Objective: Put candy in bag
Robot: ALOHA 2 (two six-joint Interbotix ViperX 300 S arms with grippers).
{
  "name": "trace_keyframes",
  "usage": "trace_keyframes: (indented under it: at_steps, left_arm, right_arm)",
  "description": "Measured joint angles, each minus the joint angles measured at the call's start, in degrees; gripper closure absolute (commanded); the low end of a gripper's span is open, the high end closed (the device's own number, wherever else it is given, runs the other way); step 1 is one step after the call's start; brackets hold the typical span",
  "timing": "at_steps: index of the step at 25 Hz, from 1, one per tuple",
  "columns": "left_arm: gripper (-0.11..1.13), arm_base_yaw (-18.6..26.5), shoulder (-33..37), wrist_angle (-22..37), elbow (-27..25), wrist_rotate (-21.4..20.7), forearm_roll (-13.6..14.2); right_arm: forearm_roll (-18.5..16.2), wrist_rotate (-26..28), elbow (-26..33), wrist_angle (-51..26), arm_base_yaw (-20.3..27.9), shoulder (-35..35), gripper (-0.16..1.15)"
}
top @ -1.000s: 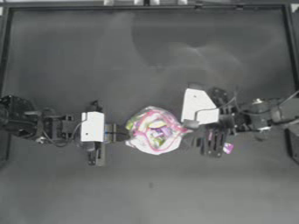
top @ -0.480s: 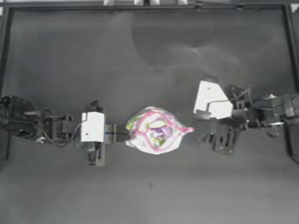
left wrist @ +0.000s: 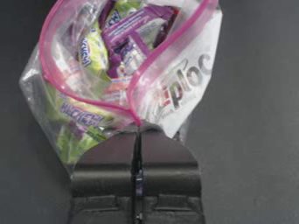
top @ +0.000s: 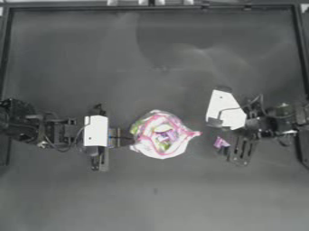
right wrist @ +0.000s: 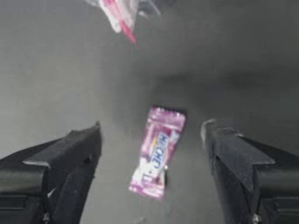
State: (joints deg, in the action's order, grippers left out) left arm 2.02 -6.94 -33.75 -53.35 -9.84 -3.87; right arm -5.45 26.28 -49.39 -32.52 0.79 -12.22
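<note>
On the dark counter (top: 157, 49), my left gripper (top: 119, 138) reaches in from the left and is clamped tight on the near corner of the bag (top: 159, 135), pinching film just below the pink seal strip and propping the mouth open. The bag looks soft and crinkly, full of wrapped sweets, so I judge it will sag if let go. Just to its right, apart from it, the candy (right wrist: 158, 151) lies flat on the counter, between the spread jaws of my right gripper (top: 240, 151), which hovers over it from the right, holding nothing. I reckon the sweet is light, flat and slick in its wrapper; I would close across its narrow sides, near the middle.
</note>
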Motion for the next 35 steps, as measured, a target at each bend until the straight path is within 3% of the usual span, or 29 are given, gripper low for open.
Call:
trace_keyframes:
  at_steps: [5,14,35]
  left_arm:
    - [0.96,-0.09,0.0,0.0,0.09,0.0,-0.09]
    - [0.96,-0.09,0.0,0.0,0.35,0.0,-0.09]
    - [0.96,-0.09,0.0,0.0,0.44,0.0,-0.09]
  right_arm:
    - [-0.53,3.25,-1.14,-0.35,-0.26,-0.09,0.02]
    - [-5.45,10.55,-1.85,-0.7,-2.46,0.97,0.02]
    - [-5.8,12.74,-1.85,-0.26,-4.22,6.06,0.03]
